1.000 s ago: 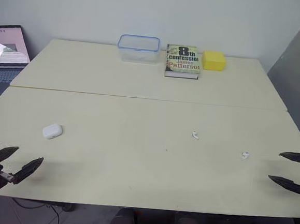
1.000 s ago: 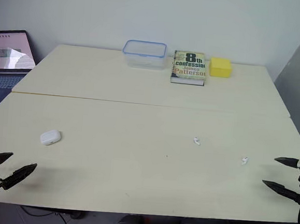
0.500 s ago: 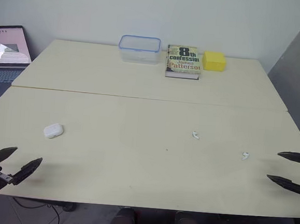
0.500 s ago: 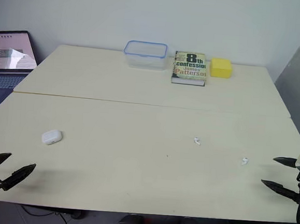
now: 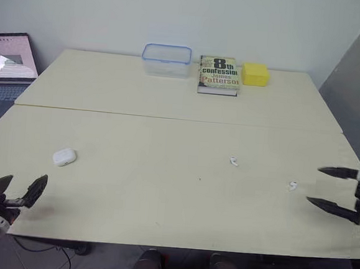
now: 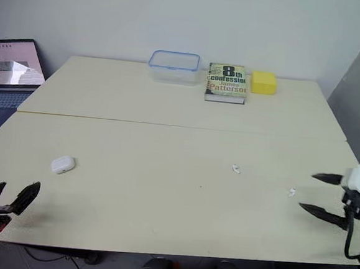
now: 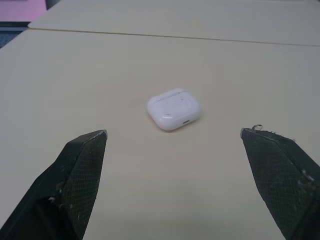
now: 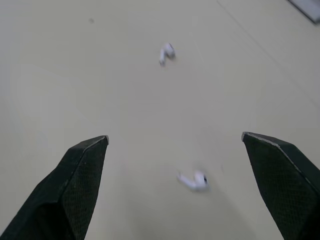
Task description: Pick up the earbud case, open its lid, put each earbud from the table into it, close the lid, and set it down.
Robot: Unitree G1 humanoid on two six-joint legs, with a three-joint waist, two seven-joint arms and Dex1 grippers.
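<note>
While both arms hang over the near edge of the desk (image 5: 170, 96), I read the left claw (image 5: 26, 177) at the near-left corner, fingers spread wide, nothing in it. Earbud case (image 5: 64, 157) sits flat on the desk close to the left edge, lid shut, just beyond that claw and not touching it. On the left wrist view it lies ahead of the two fingertips, roughly centred on the gap.

Over to the right edge: right claw (image 5: 313, 185) is wide open too, empty, tips pointing in toward the middle of the desk. One earbud (image 5: 292, 186) lies just ahead of those tips, near the right edge. The other earbud (image 5: 233, 161) lies further in, right of the desk's middle, well apart from the first. Both rest loose on the surface.

Along the far edge I see a clear container (image 5: 166, 58) with a blue rim, a book (image 5: 219, 74) beside it, and a yellow block (image 5: 255, 73). A laptop (image 5: 4, 64) stands open past the far-left corner.
</note>
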